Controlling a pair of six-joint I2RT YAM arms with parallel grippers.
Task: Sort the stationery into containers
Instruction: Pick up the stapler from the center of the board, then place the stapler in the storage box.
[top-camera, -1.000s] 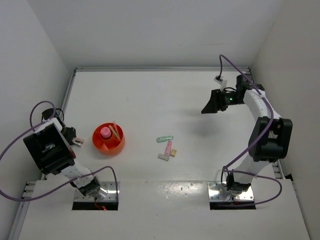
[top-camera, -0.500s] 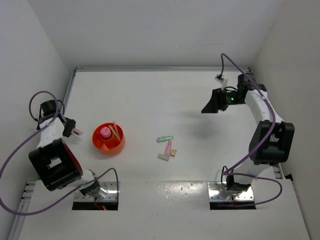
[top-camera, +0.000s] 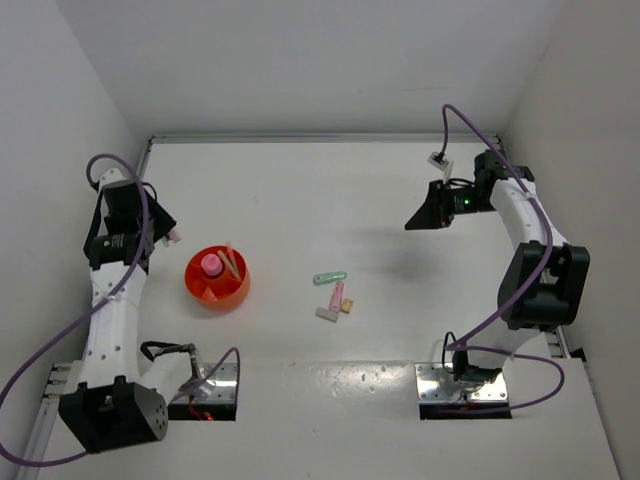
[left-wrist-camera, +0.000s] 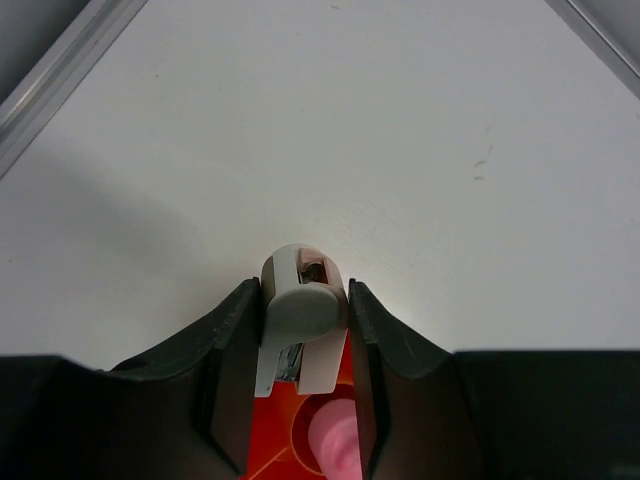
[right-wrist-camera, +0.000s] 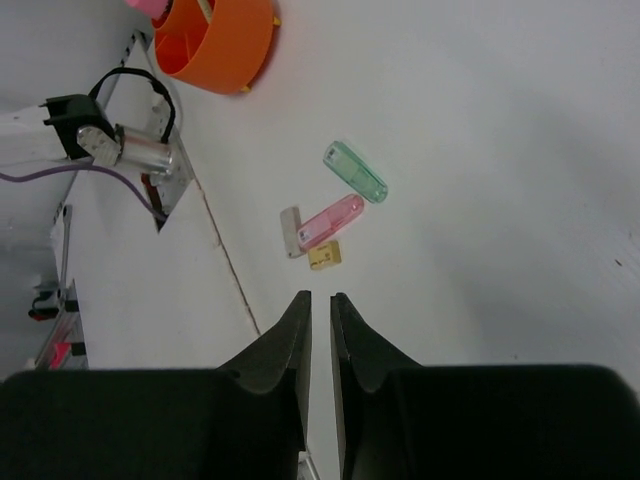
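My left arm has swung up from its folded pose near the near-left corner. Its left gripper (top-camera: 163, 231) now hangs by the left edge, clamped on a small pink-and-white piece (left-wrist-camera: 300, 318) just beside the orange divided bowl (top-camera: 224, 303). The right gripper (top-camera: 424, 214), fingers nearly together and empty, sits toward the right edge, so I judge this drop comes next, leaving the mint-green marker (top-camera: 330, 277), pink marker (top-camera: 337, 296), white eraser (top-camera: 326, 313) and yellow eraser (top-camera: 346, 306) mid-table.

No legible txt/labels in any view.
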